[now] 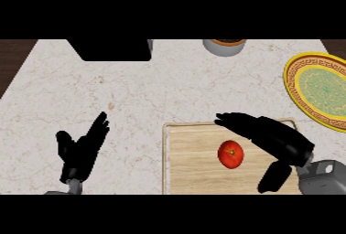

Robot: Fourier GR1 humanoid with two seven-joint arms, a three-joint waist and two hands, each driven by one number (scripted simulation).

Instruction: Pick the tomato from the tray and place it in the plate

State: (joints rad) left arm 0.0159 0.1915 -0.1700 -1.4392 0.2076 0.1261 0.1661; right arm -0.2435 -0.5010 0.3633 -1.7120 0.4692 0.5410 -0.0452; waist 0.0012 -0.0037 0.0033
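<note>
Up & right of right hand: bare desk through to plate, nothing betw. Left of palm: tomato alone on tray, room all round it; gap betw. thumb & fingers unblocked. Far ahead, well apart: black box & grey pot at desk's back edge. Left hand well off to left, off tray, fingers up, wide bare desk ahead of it.
</note>
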